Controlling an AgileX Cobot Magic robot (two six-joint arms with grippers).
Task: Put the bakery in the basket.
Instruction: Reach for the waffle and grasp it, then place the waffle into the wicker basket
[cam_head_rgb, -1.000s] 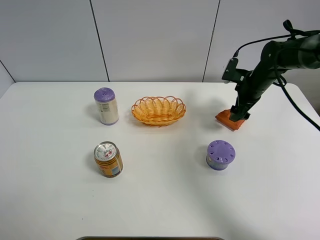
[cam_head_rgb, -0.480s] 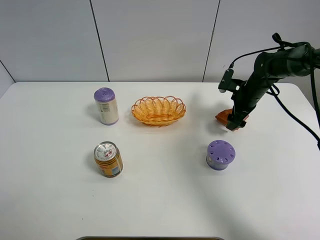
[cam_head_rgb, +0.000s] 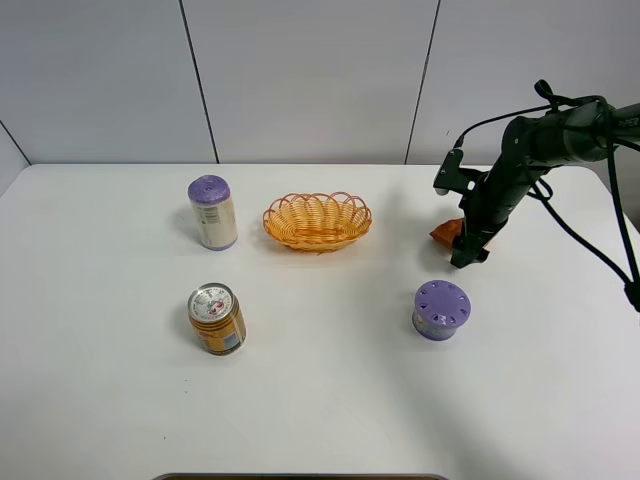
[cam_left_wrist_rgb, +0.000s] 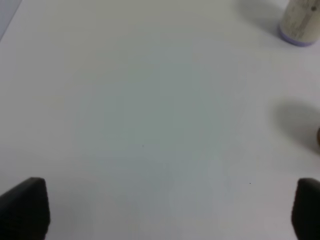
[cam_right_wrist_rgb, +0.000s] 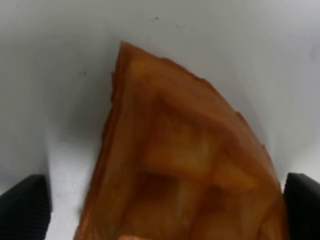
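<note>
The bakery (cam_head_rgb: 443, 232) is an orange-brown wedge lying on the white table to the right of the basket (cam_head_rgb: 317, 220), which is a yellow-orange woven oval. My right gripper (cam_head_rgb: 466, 254) is down over the bakery and covers most of it in the high view. In the right wrist view the bakery (cam_right_wrist_rgb: 185, 165) fills the space between the two fingertips, and the right gripper (cam_right_wrist_rgb: 160, 210) is open around it. My left gripper (cam_left_wrist_rgb: 165, 210) is open and empty over bare table; it does not show in the high view.
A white can with a purple lid (cam_head_rgb: 212, 212) stands left of the basket and also shows in the left wrist view (cam_left_wrist_rgb: 300, 22). An orange can (cam_head_rgb: 217, 318) stands at the front left. A short purple-lidded tin (cam_head_rgb: 441, 309) stands just in front of the bakery.
My right gripper has moved left and down over the bakery, which now shows much less in the high view. The bakery, basket and cans have not moved.
</note>
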